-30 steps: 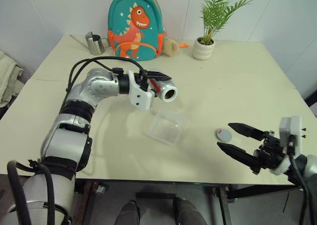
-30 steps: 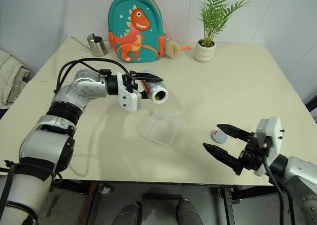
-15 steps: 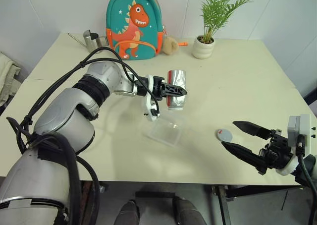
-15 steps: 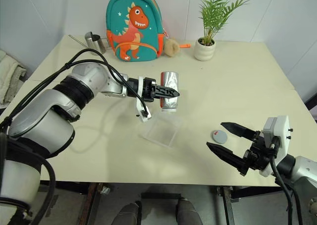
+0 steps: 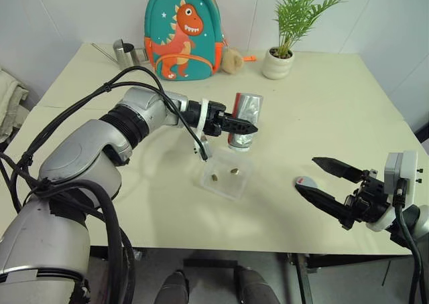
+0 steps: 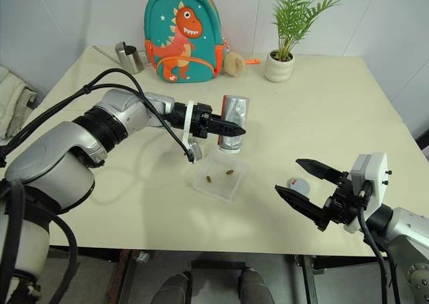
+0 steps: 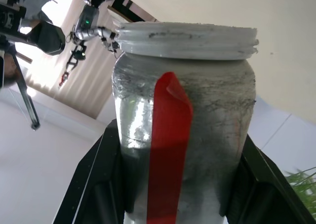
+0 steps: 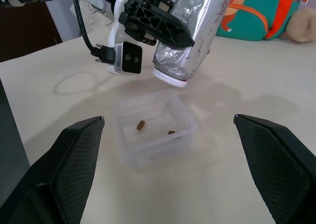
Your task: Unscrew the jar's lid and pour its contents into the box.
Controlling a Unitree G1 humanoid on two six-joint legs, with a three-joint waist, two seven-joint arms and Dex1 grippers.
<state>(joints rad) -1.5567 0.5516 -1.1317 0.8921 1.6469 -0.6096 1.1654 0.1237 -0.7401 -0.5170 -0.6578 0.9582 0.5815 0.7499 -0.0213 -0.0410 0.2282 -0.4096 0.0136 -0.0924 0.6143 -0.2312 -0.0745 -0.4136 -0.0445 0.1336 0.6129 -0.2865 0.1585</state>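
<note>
I have the left end effector [image 5: 249, 125] clenched on the jar [image 5: 244, 120], tipped mouth-down just over the box [image 5: 226, 175] mid-bench. Two contents [image 5: 235, 172] pieces lie in the box. My right end effector [image 5: 320, 179] is released near the front right edge, beside the lid [image 5: 305, 181].

The left arm [image 5: 100, 143] is built of rounded silver-grey shells joined by ribbed black collars, with black cables looping along it. Its left gripper [image 5: 247, 126] has black fingers on a white bracket. The right gripper [image 5: 330, 182] carries long, tapering black fingers (matte, wedge-shaped) ahead of a white block with small dark screws.
</note>
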